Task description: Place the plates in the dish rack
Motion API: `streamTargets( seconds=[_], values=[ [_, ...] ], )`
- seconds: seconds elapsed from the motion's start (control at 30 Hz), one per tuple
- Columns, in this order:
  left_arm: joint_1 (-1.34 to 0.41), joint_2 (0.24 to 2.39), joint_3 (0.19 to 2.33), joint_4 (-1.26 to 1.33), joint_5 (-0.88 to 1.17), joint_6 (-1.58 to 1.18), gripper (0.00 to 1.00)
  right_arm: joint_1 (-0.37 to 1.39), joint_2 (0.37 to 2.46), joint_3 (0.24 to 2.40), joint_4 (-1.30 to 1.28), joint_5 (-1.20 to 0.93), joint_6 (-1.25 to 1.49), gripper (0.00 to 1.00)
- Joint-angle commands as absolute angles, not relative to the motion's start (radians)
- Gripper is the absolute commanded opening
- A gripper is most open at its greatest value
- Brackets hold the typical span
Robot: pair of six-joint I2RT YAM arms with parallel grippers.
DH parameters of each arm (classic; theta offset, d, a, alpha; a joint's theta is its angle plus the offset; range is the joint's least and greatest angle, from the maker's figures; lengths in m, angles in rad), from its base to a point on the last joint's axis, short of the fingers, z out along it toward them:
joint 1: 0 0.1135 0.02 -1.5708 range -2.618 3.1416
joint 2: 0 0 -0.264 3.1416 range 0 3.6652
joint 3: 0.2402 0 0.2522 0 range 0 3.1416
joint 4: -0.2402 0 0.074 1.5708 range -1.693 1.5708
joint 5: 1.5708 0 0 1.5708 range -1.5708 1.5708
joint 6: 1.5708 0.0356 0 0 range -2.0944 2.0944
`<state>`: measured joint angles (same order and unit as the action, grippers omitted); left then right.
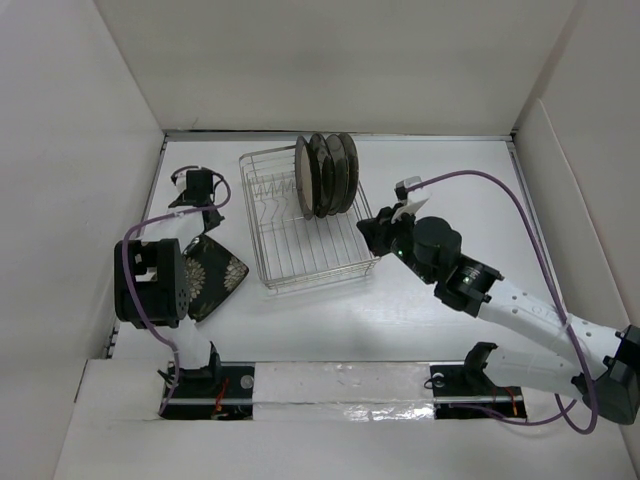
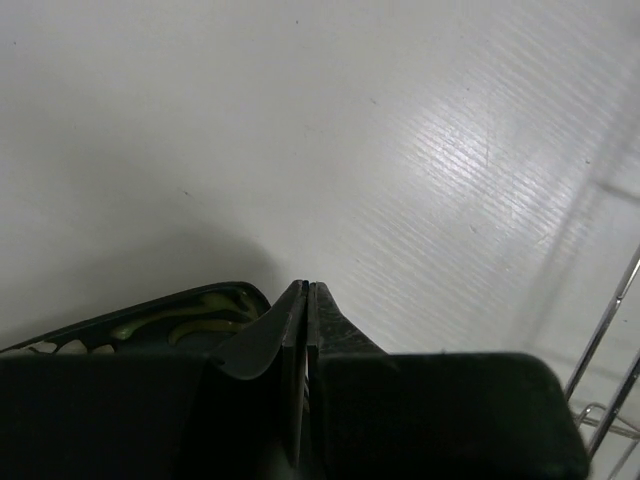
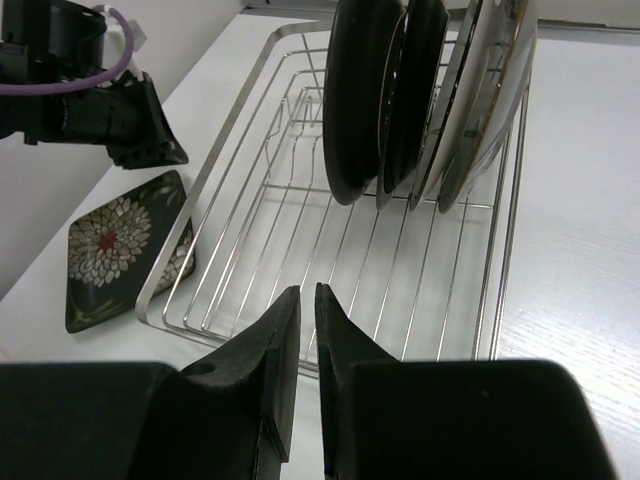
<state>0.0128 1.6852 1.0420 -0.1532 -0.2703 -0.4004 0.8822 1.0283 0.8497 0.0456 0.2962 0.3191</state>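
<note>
The silver wire dish rack [image 1: 290,240] stands mid-table. Several round plates [image 1: 328,172] stand upright in a tight row at its far end; they also show in the right wrist view [image 3: 420,90]. The square black floral plate [image 1: 222,275] lies flat on the table left of the rack, partly under my left arm. My left gripper [image 1: 209,222] is shut and empty, just above the plate's far corner [image 2: 180,318]. My right gripper [image 1: 372,232] is shut and empty, hovering at the rack's near right edge [image 3: 330,365].
White walls enclose the table on the left, back and right. The rack's near half [image 3: 300,240] holds nothing. My left arm's elbow [image 1: 150,282] rises over the floral plate's left side. Rack wires [image 2: 610,340] show at the right of the left wrist view.
</note>
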Motion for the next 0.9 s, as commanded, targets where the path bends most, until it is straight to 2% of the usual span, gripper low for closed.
streamTargets(
  seconds=[0.0,0.2,0.33,0.53,0.87],
  values=[
    [0.014,1.617,1.074,-0.167,-0.29,-0.394,0.0,0.876,1.038,0.844,0.098,0.27,0.33,0.17],
    [0.014,1.45,0.937,-0.17,-0.327,-0.428,0.0,0.876,1.032,0.841,0.095,0.268,0.331,0.18],
    [0.014,1.425,0.856,-0.218,-0.318,-0.446,0.0,0.876,1.023,0.842,0.091,0.259,0.334,0.18],
    [0.014,1.517,0.847,-0.238,-0.267,-0.451,0.0,0.876,1.0,0.834,0.091,0.256,0.337,0.18],
    [0.023,1.696,0.923,-0.204,-0.31,-0.439,0.0,0.867,1.0,0.831,0.091,0.259,0.336,0.19]
  ],
)
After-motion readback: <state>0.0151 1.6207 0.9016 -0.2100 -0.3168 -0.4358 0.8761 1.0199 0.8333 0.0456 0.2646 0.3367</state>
